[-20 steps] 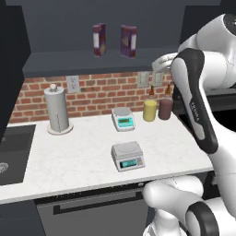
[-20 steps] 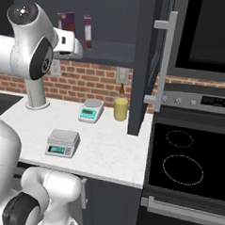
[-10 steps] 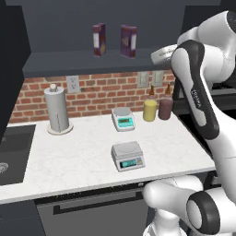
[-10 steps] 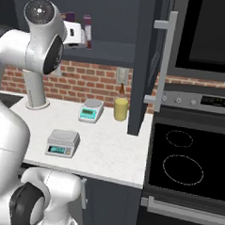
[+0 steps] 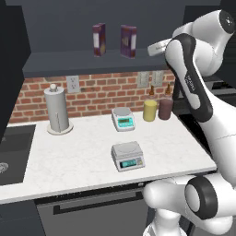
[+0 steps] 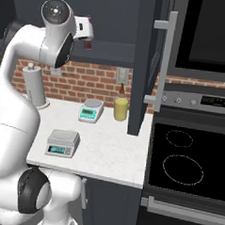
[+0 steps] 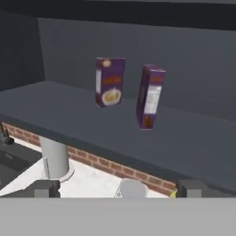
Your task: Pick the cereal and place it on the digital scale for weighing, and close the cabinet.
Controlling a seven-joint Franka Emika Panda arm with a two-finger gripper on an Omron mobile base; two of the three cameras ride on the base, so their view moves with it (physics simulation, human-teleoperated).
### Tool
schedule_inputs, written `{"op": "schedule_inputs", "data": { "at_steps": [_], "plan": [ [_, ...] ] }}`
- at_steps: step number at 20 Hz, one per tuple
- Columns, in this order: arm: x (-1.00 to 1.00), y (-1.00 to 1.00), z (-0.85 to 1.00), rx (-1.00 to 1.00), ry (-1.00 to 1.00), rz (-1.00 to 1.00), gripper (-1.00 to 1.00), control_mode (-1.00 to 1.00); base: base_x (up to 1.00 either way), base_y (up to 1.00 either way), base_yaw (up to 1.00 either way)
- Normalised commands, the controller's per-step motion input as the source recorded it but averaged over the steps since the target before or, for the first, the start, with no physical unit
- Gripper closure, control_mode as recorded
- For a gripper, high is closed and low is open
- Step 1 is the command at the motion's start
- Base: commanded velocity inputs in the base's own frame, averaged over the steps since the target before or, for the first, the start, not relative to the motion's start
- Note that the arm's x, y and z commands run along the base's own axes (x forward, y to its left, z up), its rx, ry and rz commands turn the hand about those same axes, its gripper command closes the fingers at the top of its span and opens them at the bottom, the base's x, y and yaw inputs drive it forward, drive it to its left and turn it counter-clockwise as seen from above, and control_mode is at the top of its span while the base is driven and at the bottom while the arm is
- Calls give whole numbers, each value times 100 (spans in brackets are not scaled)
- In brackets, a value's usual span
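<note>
The cereal (image 7: pixel 109 81) is a purple box with a small pale label, standing upright on the shelf of the open dark cabinet (image 7: pixel 138 138); in the left base view the cereal (image 5: pixel 98 40) is the left of two boxes. My gripper (image 5: pixel 156 47) hangs at shelf height in front of the cabinet, right of both boxes and apart from them. Its fingertips (image 7: pixel 46 188) stand wide apart with nothing between them, so it is open. The digital scale (image 5: pixel 127 156), light grey with a green display, sits near the counter's front edge, its platform bare. From the right, the gripper (image 6: pixel 86 32) and the scale (image 6: pixel 63 143) show too.
A maroon box with a cream panel (image 5: pixel 128 41) stands right of the cereal, nearer my hand. On the counter are a smaller white scale (image 5: pixel 123 118), a paper towel holder (image 5: pixel 57 110), and a yellow jar (image 5: pixel 150 110). The cabinet's right door (image 6: pixel 146 64) stands open; a stove (image 6: pixel 187 156) lies right.
The arm has lifted the hand a little higher and closer to the cabinet shelf. The boxes and scales have not moved.
</note>
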Motion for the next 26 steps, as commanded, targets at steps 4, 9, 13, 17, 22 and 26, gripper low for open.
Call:
{"op": "schedule_inputs", "data": {
  "at_steps": [4,9,13,17,22,26],
  "plan": [
    [38,4,2,0,-6,0,-100,-100,0,0,0],
    [44,9,0,0,-1,0,-100,-100,0,0,0],
    [46,3,0,0,0,0,-100,-100,0,0,0],
    [40,0,1,0,0,0,-100,-100,0,0,0],
    [40,0,4,0,0,0,-100,-100,0,0,0],
    [46,0,0,0,0,0,-100,-100,0,0,0]
  ]
}}
